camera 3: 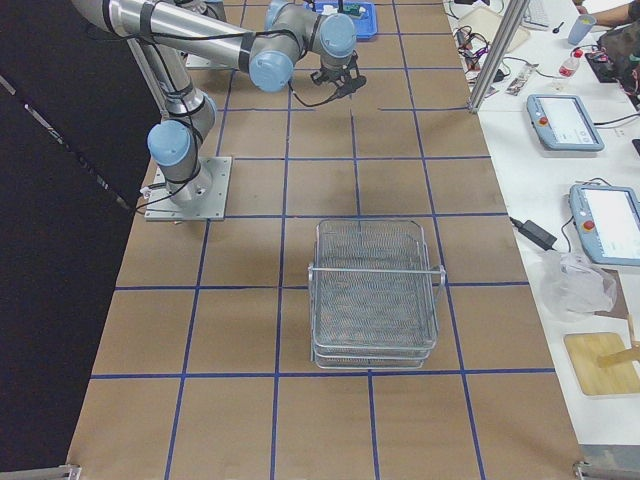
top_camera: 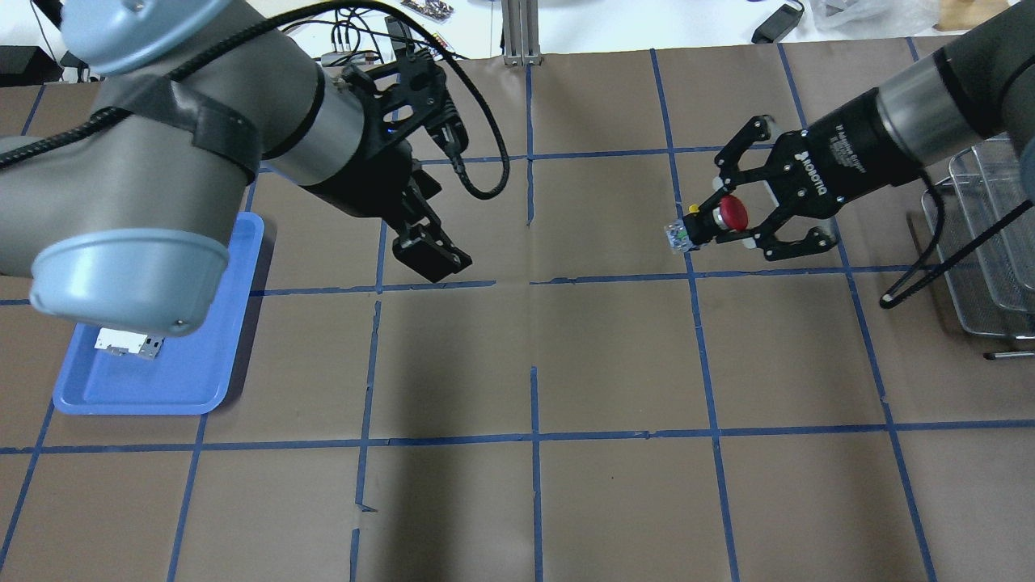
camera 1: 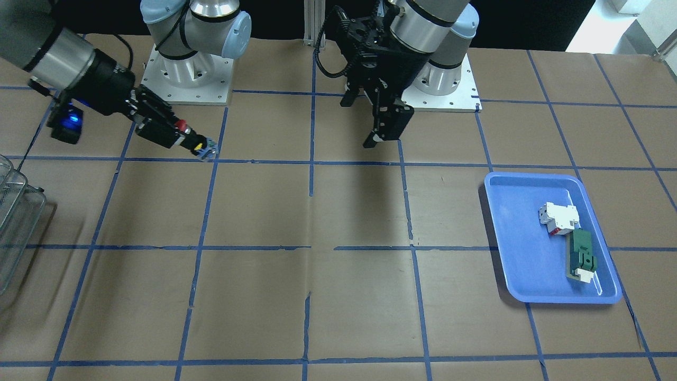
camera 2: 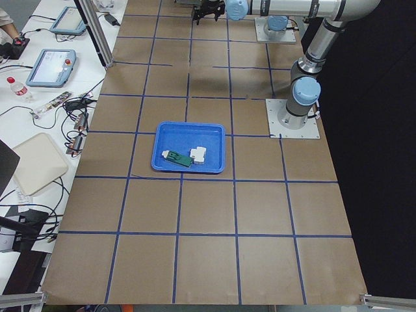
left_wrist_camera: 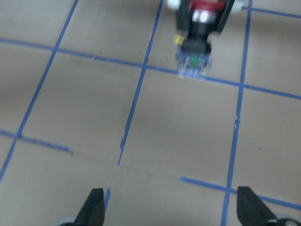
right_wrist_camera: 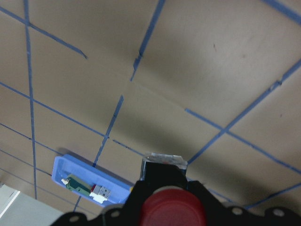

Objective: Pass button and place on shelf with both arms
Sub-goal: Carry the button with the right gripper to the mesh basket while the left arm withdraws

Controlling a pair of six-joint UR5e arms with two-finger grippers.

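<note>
Tilted, the right claw (top_camera: 732, 228) clamps the button (top_camera: 716, 218); left claw (top_camera: 431, 255) gapes.

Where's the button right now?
Overhead view, right side: the button is clamped in the right gripper, left of the shelf.

The shelf (camera 1: 21, 206) is cut off by the front-facing view's left edge; overhead, the left arm (top_camera: 162, 162) hides part of the blue tray (top_camera: 202, 380)

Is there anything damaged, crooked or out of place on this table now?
Only the brown paper cover looks worn: it has small tears near the table's middle, where the blue tape lines break. The button is held in the right end effector.
</note>
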